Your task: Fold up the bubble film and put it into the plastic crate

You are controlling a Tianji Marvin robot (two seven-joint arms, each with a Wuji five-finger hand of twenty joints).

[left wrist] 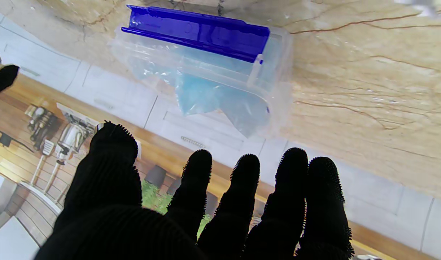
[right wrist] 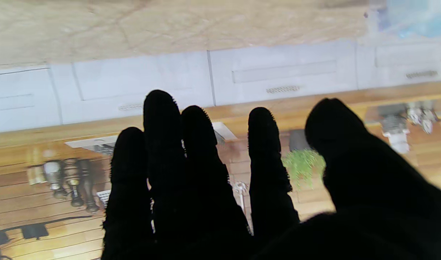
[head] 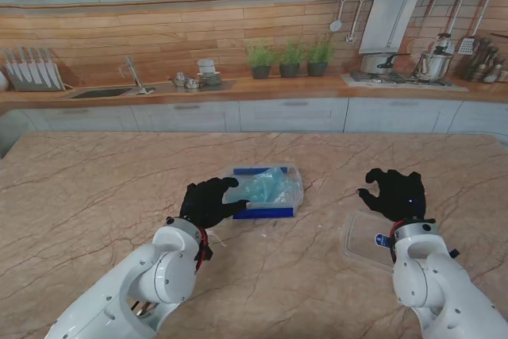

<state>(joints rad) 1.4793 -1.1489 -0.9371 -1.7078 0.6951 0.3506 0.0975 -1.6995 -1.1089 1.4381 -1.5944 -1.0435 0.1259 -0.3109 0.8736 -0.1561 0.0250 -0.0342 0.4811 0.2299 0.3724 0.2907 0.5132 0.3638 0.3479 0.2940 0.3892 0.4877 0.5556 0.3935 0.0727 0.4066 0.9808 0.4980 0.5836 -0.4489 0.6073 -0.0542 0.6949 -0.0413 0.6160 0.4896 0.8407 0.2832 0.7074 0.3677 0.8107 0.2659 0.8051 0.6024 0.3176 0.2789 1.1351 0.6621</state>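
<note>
The pale blue crumpled bubble film (head: 266,186) already sits inside the clear plastic crate with blue side rails (head: 255,213), long axis running left-right. The black-gloved left hand (head: 208,202) is just beside the crate's left end, fingers spread, holding nothing. The right hand (head: 394,193), also splayed and empty, is well off to the crate's right, over what's probably a clear lid (head: 361,241). The left wrist view shows film poking past the crate rim.

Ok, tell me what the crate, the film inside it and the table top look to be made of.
Crate: clear, glossy hard plastic by the look; its contents show through the walls, and it has blue plastic clasps.
Bubble film: thin, pale blue, translucent plastic sheet, crumpled inside the crate; individual bubbles are too small to make out.
Table top: beige, brown-veined, smooth; marble or a marble-look laminate, I cannot tell which.
</note>
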